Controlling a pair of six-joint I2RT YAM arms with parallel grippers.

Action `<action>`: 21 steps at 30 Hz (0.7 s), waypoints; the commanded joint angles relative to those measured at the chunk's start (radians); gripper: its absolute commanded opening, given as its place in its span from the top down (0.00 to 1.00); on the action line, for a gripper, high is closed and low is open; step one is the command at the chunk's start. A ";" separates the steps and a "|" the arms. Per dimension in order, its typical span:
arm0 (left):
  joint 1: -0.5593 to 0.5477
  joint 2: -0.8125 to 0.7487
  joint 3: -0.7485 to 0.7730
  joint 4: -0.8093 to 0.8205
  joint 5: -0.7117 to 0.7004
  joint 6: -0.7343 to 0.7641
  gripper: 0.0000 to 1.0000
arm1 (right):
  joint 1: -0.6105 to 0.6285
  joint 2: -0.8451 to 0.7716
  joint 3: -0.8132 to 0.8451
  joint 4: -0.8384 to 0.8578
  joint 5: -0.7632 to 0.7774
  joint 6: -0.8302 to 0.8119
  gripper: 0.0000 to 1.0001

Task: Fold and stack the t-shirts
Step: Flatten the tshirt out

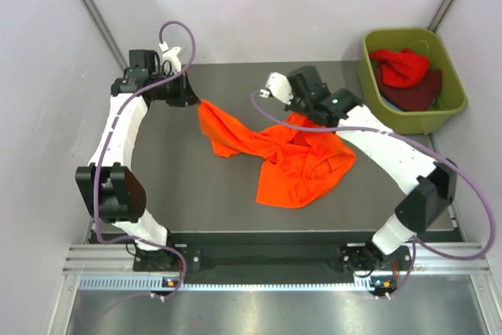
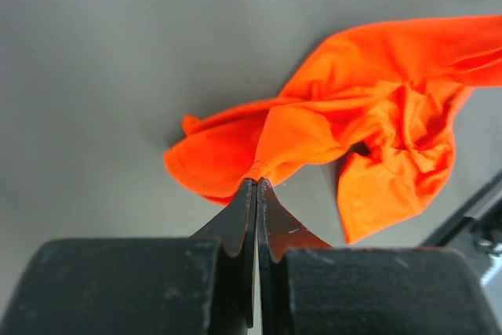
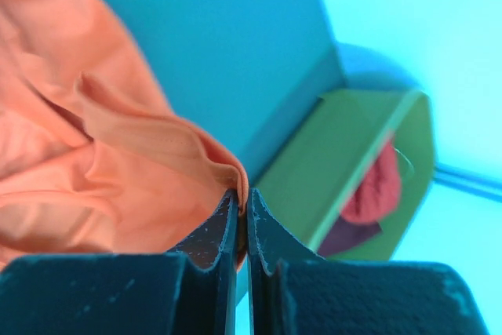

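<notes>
The bright orange t-shirt lies crumpled across the middle of the dark table, stretched between both grippers. My left gripper is shut on its far left corner; in the left wrist view the gripper pinches a bunched tip of the orange t-shirt. My right gripper is shut on the shirt's upper right edge; the right wrist view shows the gripper clamping a fold of the orange t-shirt. A red t-shirt and a dark maroon one lie in the tub.
The olive-green plastic tub stands at the far right corner, also seen in the right wrist view. White walls close in the table on the left, back and right. A metal rail runs along the near edge.
</notes>
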 commanded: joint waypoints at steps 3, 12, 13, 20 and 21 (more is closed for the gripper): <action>-0.002 -0.144 0.041 0.029 -0.039 0.121 1.00 | -0.057 -0.193 0.067 -0.082 0.056 0.078 1.00; -0.002 -0.534 -0.114 0.065 -0.162 0.273 1.00 | -0.223 -0.559 -0.033 -0.059 -0.156 0.197 1.00; -0.002 -0.595 -0.129 0.071 -0.172 0.296 1.00 | -0.226 -0.611 -0.030 -0.078 -0.171 0.230 1.00; -0.002 -0.819 -0.123 0.046 -0.174 0.387 1.00 | -0.238 -0.813 0.042 -0.192 -0.314 0.301 1.00; 0.000 -0.838 -0.110 0.042 -0.145 0.387 1.00 | -0.241 -0.831 0.059 -0.201 -0.331 0.302 1.00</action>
